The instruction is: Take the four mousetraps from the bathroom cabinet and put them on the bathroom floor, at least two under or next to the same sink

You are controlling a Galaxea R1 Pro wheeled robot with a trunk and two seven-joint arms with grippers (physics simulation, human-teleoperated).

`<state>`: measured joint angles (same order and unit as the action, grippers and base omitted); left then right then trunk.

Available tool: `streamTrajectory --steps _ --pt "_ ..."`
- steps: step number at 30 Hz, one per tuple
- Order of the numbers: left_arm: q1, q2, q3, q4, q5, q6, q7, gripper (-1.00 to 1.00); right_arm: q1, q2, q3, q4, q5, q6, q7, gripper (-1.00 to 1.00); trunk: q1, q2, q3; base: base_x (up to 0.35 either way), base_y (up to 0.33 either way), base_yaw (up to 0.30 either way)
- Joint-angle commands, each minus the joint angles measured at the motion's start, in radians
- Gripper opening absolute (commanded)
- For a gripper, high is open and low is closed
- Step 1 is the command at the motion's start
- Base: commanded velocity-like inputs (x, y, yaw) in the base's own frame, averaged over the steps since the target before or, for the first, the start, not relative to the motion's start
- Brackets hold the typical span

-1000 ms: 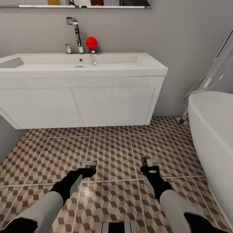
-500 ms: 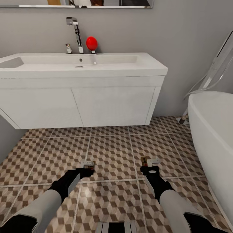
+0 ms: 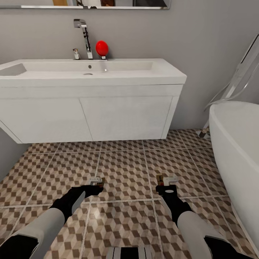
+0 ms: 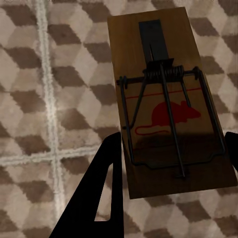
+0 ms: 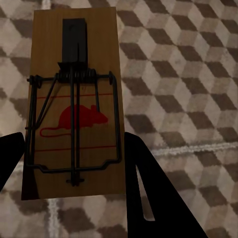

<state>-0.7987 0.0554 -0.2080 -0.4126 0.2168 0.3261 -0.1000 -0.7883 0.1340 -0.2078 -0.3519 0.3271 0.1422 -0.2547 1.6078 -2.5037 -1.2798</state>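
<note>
Tan boards w/ dark wire and a red mouse print sit in both grippers, one mousetrap per arm, low over the bathroom floor point(image 3: 126, 169) in the lower half of the head view. Left gripper point(image 3: 96, 181), lower left of centre, pinches the left mousetrap point(image 4: 168, 99) by its long edges; in the left wrist view a dark finger point(image 4: 101, 186) presses one side and a second finger tip shows at the frame's right edge. Right gripper point(image 3: 166, 178), lower right of centre, clamps the right mousetrap point(image 5: 74, 99) the same way, fingers point(image 5: 148, 193) either side of the board.

Each trap's long axis runs straight out from its gripper, along the fingers, pointing up-frame toward the bathroom sink point(image 3: 90, 70) and its white vanity point(image 3: 126, 118) in the upper half of the frame. Boards look flat, face up, roughly parallel to the tiles; whether they touch the floor yet can't be told.

Key relation for the next move, as a judgement: vanity's underside lies directly ahead of both traps, about one tile row further up-frame. Both arms sit about equally far from it, left arm nearer its middle, right arm nearer its right end. Releasing here would land both on the tiled surface, but prob. too far out to count as next to the sink; a forward reach seems needed first. White tub point(image 3: 237, 144) at right edge crowds the right arm's side.
</note>
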Motion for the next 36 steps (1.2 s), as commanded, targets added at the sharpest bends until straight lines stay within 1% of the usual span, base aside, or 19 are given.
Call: streamTrajectory --steps 1,5,6,9,12,22,28,36 --pt "0.000 0.002 -0.006 -0.002 0.008 0.005 0.000 -1.00 0.000 0.001 -0.004 -0.001 0.007 0.006 -0.003 -1.00 0.000 0.000 -0.001 0.000 0.000 0.000" --pt "0.000 0.002 -0.006 -0.002 -0.013 0.004 -0.001 -1.00 0.000 0.001 -0.004 0.000 0.007 0.005 -0.003 -1.00 0.000 0.000 -0.001 0.000 0.000 0.000" --pt "-0.001 0.001 -0.006 -0.002 -0.027 0.004 0.000 -1.00 0.000 0.001 -0.004 0.001 0.007 0.005 -0.003 -1.00 0.000 0.000 -0.001 0.000 0.000 0.000" --pt "-0.001 0.001 -0.005 -0.001 -0.054 0.002 0.000 -1.00 0.000 0.001 -0.004 0.001 0.006 0.004 -0.003 -1.00 0.000 0.000 -0.001 0.000 0.000 0.000" --pt "-0.001 0.001 -0.005 0.000 -0.070 0.001 0.000 -1.00 0.000 0.001 -0.004 0.002 0.006 0.004 -0.003 -1.00 0.000 0.000 -0.001 0.000 0.000 0.000" --pt "-0.001 0.001 -0.005 0.003 -0.083 -0.004 0.002 -1.00 0.000 0.001 -0.004 0.002 0.006 0.002 -0.003 -1.00 0.000 0.000 -0.001 0.000 0.000 0.000" --pt "-0.002 0.000 -0.005 0.003 -0.083 -0.042 0.002 -1.00 0.000 0.001 -0.004 0.002 0.008 0.005 0.001 -1.00 0.000 0.000 -0.001 0.000 0.000 0.000" --pt "-0.001 -0.003 -0.005 0.000 -0.085 -0.052 0.003 -1.00 0.000 0.000 -0.005 0.002 0.006 0.008 0.006 -1.00 0.000 0.000 -0.001 0.000 0.000 0.000"
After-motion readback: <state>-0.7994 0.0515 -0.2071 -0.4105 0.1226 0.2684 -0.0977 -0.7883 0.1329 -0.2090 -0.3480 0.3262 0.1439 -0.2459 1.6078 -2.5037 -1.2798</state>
